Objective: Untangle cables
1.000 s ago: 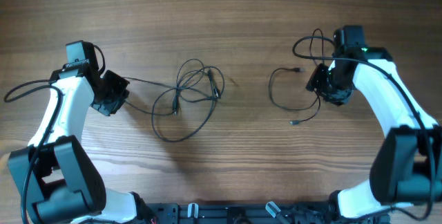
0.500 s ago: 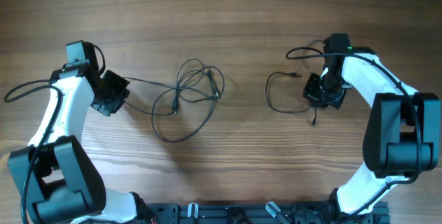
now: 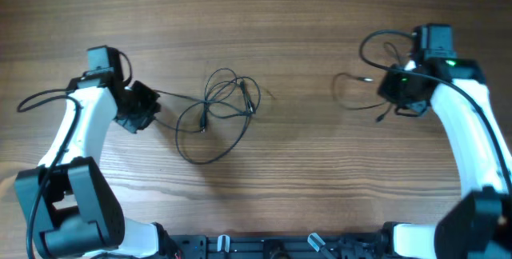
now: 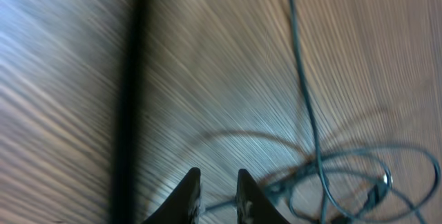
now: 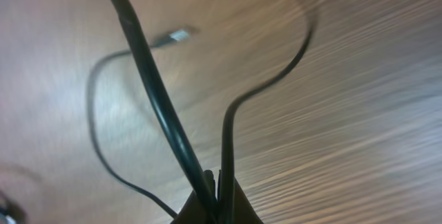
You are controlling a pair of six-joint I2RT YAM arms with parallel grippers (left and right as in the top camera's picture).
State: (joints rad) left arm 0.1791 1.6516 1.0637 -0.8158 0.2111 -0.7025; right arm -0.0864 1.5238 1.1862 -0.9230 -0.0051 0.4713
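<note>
While most of the cables (image 3: 218, 119) lie as loose loops near the middle of the wooden table (image 3: 280, 19), we see one separate cable (image 3: 350, 93) well apart from them on the right, faint and blurred from overhead. The looped bundle has its long axis on a diagonal, from the near left to the far right. A wide loop sags toward the near edge, and tighter loops are stacked at the far end. One small plug end (image 3: 203, 124) lies inside the loops, and another sits at their right side, though we cannot tell which way either points. Two strands run left from the bundle to the left gripper (image 4: 217, 198). Its fingers (image 4: 190, 195) show a narrow gap at the tips, and a strand reaches that gap, but we cannot tell whether it is pinched. The right gripper (image 5: 217, 191) has its fingers pressed together on the separate cable, and two strands rise from the tips. One strand curves away across the wood to a small pale plug end (image 5: 178, 35) that lies flat on the board. From overhead this cable stretches roughly left to right, bowing out to the left of the gripper. The tabletop is brown, with its grain running left to right. Both arms are white with black joints, and black hardware (image 3: 264, 247) lines the near edge.
</note>
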